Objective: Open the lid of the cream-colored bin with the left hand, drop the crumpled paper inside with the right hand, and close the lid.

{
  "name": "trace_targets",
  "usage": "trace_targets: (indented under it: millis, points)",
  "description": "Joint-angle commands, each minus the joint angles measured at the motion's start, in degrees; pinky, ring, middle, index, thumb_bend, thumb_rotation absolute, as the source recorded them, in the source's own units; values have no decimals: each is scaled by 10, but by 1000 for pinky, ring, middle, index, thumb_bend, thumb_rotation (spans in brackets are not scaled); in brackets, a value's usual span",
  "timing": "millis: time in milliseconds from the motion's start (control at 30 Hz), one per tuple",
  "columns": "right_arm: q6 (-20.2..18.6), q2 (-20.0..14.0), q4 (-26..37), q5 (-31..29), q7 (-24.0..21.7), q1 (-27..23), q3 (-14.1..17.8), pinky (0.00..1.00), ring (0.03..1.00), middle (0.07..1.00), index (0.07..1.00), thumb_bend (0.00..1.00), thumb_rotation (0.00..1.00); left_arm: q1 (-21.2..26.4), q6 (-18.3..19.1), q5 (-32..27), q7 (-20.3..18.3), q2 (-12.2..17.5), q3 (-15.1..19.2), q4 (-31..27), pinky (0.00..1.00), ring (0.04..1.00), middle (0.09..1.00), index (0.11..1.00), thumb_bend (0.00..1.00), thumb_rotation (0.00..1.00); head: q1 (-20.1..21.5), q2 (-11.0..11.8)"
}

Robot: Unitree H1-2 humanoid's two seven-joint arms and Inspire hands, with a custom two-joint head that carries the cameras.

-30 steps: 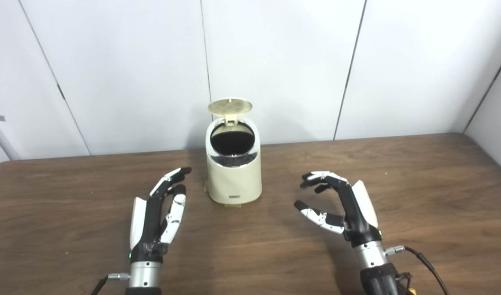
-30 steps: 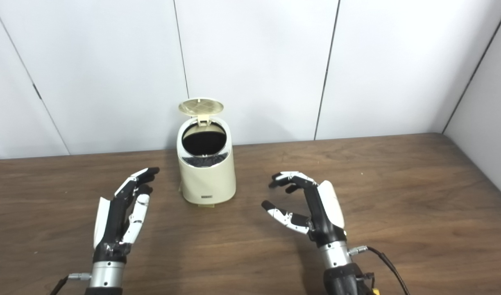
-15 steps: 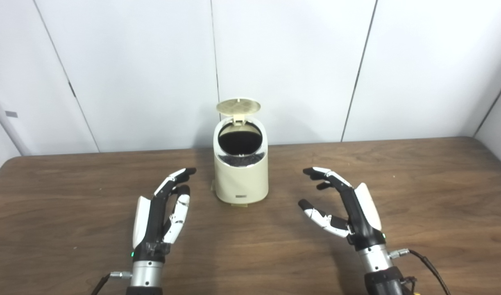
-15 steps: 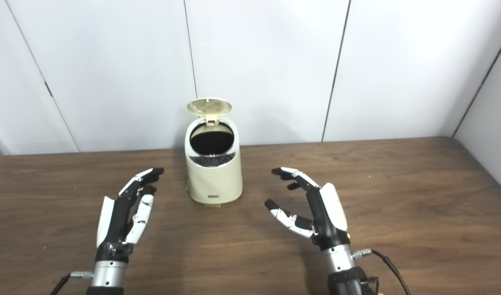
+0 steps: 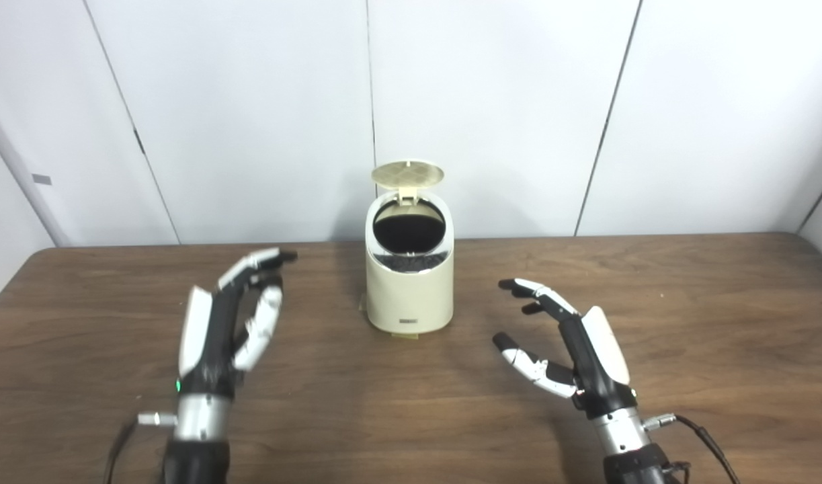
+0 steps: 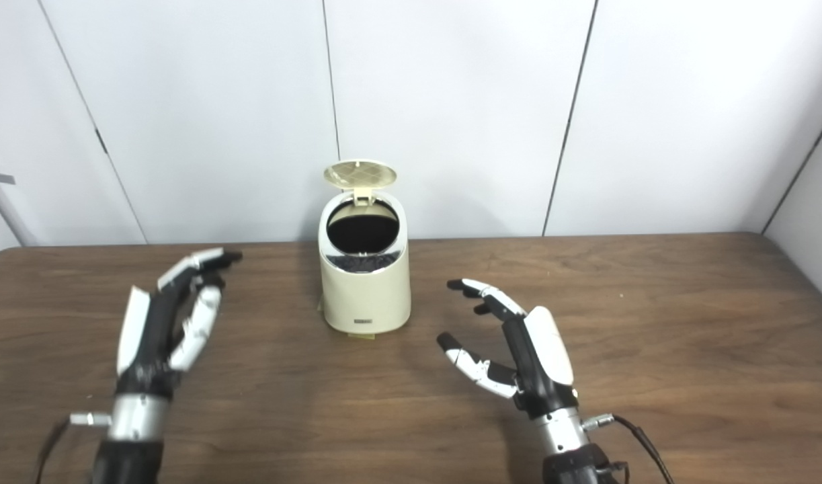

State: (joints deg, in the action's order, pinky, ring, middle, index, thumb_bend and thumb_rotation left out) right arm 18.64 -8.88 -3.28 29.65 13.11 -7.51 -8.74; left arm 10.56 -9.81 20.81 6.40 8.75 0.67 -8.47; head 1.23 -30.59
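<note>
- one cream-colored bin stands upright on the wooden table, at the far middle, close to the white panel wall.
- its lid is flipped up on the rear hinge and stands behind the rim, ribbed underside facing the cameras.
- bin mouth is uncovered; the inside reads dark, contents cannot be told. no crumpled paper shows in either view.
- small dark label low on the bin's front; a pale tab pokes out under the base at the front edge.
- left hand is raised above the table left of the bin and well apart from it, white back plate facing left, fingers extended toward the far side.
- left fingers sit loosely side by side with small gaps, thumb opposite them with a wide gap, holding nothing.
- right hand is on the right of the bin, also well apart, palm turned toward the bin.
- right fingers are stretched forward and slightly curled, thumb splayed out low toward the left; wide gap between them, nothing held.
- a cable runs off the right wrist toward the bottom edge; a short connector sticks out of the left wrist too.
- neither hand touches the bin or the lid.
</note>
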Motion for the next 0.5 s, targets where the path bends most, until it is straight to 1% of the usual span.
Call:
trace_targets:
  millis: [0,100,200,267,300,333,367,433,467]
  points:
    - [27,4,-25,-4,4,6,-5,671,779,798,775,185,391,47,2,0,-5,13,5,-27,664,752,761,754,269,849,-1,2]
    - [32,4,-36,2,10,3,-6,670,779,796,774,181,361,87,8,3,-12,26,8,-25,668,764,766,767,323,870,-3,7]
    - [39,6,-48,6,17,-2,-5,666,775,793,774,188,390,121,19,10,-16,33,9,-21,664,763,758,758,337,857,-3,11]
    - [44,9,-57,10,24,-6,-5,658,769,790,773,194,395,147,32,23,-21,37,7,-21,663,760,754,747,356,890,-3,13]
    - [44,10,-61,13,28,-8,-6,654,769,791,775,198,402,160,40,28,-25,39,5,-21,661,759,755,742,402,919,-4,15]
    - [46,11,-64,16,32,-9,-6,654,769,791,775,198,402,172,47,33,-30,40,2,-21,661,759,755,742,402,919,-4,15]
    - [47,12,-67,18,36,-10,-7,647,765,787,772,202,403,182,52,37,-34,41,0,-20,662,757,752,742,450,932,-4,17]
    - [50,13,-74,21,42,-13,-8,642,762,785,772,204,411,206,65,46,-47,45,-9,-16,653,750,748,741,512,942,-4,19]
    - [52,13,-78,22,45,-14,-9,645,764,786,774,207,431,219,75,52,-56,48,-15,-15,647,741,745,736,578,971,-4,19]
